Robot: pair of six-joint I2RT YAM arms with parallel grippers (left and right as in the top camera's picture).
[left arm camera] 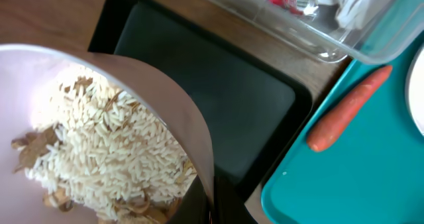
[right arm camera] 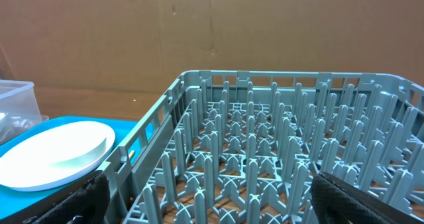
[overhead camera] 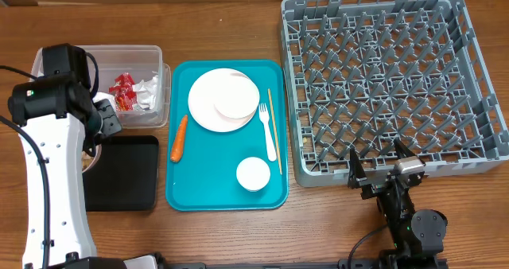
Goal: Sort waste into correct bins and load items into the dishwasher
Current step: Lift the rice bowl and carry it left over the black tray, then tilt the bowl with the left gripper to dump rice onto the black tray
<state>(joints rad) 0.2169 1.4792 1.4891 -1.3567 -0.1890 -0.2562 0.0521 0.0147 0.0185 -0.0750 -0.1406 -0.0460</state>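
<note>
My left gripper (left arm camera: 211,209) is shut on the rim of a pale pink bowl (left arm camera: 156,95) heaped with rice scraps (left arm camera: 106,154). The bowl hangs tilted over the left part of the black tray (left arm camera: 212,98). From overhead only a sliver of the bowl (overhead camera: 90,159) shows beside the arm. The clear tub (overhead camera: 127,56) holds a red wrapper (overhead camera: 123,91) and white napkins (overhead camera: 149,90). On the teal tray (overhead camera: 227,196) lie a carrot (overhead camera: 179,138), stacked white plates (overhead camera: 223,99), a fork (overhead camera: 267,130), a wooden stick (overhead camera: 274,130) and a cup (overhead camera: 254,173). My right gripper (overhead camera: 383,169) stands open at the near edge of the grey dish rack (overhead camera: 394,82), holding nothing.
In the right wrist view the rack's pegs (right arm camera: 265,158) fill the space between the two wide-apart fingers (right arm camera: 86,197). A brown cardboard wall (right arm camera: 212,32) stands behind the table. The white left arm (overhead camera: 52,197) covers the table's left edge.
</note>
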